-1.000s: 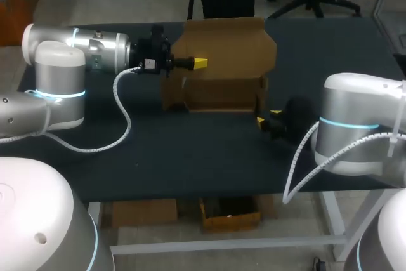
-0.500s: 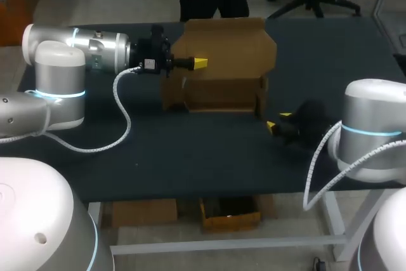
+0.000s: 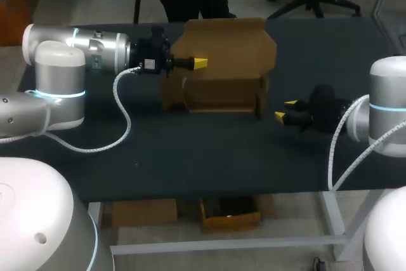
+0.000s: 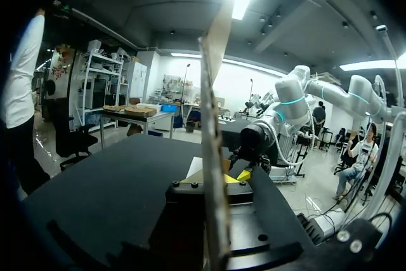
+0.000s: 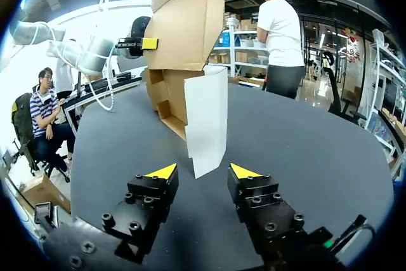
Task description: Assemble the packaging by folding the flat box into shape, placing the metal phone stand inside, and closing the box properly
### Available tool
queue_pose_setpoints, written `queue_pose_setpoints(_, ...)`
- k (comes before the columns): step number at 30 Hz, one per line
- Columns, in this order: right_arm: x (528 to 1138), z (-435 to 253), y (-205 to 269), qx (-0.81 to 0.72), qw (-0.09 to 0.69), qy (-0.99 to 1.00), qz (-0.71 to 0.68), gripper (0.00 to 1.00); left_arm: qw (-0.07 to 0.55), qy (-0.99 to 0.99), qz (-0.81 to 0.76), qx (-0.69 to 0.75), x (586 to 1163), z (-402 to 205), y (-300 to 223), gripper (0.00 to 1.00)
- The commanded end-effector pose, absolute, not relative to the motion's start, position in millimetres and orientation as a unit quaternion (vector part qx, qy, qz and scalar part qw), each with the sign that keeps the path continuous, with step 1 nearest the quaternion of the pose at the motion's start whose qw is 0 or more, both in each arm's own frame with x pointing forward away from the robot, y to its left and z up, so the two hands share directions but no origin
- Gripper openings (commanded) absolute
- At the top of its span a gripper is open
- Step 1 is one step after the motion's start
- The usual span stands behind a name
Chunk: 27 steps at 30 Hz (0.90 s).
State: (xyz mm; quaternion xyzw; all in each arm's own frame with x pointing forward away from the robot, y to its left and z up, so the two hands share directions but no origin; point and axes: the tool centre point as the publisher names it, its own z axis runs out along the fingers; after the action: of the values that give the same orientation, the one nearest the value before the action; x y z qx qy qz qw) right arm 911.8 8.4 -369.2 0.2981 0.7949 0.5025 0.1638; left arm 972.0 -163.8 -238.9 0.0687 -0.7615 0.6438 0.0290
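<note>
Cardboard box (image 3: 222, 74) is sitting part-formed at the far middle of the table (image 3: 190, 157), its tray folded up and its lid flap (image 3: 228, 42) standing upright behind it. Left gripper (image 3: 200, 62) is staying exactly where it was a second ago, pinching the upright lid near its left edge; in the left wrist view the cardboard edge is running straight between the two fingers, so I am reading it as clamped on the lid and holding the box steady. Right gripper (image 3: 285, 110) is backing away: a second ago it was just beside the box's right front corner, half a second ago a little clear of it, and now it is hanging well apart to the right, fingers about half open and carrying nothing. From its own wrist view a white side flap (image 5: 206, 118) is standing ahead of the open fingers, not touching them. Judgement: the right arm is finishing its folding contact and is probably heading off to fetch the stand, while the left is keeping the lid open for loading; folding looks largely done, with insertion and closing not yet done. Counts: one box, two grippers, one gripper loaded, one free. Metal phone stand: none showing in any view, so its location is unknown.
</note>
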Motion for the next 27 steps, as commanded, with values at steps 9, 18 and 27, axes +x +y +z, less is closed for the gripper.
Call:
queue_pose_setpoints(9,932,-366,7,0.205,0.068,0.831,0.512,0.47,0.029,-0.761,0.644,0.068,973,-244,-163,0.0)
queue_pose_setpoints(18,935,-364,4,0.172,0.056,0.847,0.5,0.47,0.029,-0.761,0.644,0.068,973,-244,-163,0.0)
queue_pose_setpoints(27,935,-365,2,0.172,0.053,0.844,0.505,0.48,0.029,-0.761,0.644,0.068,973,-244,-163,0.0)
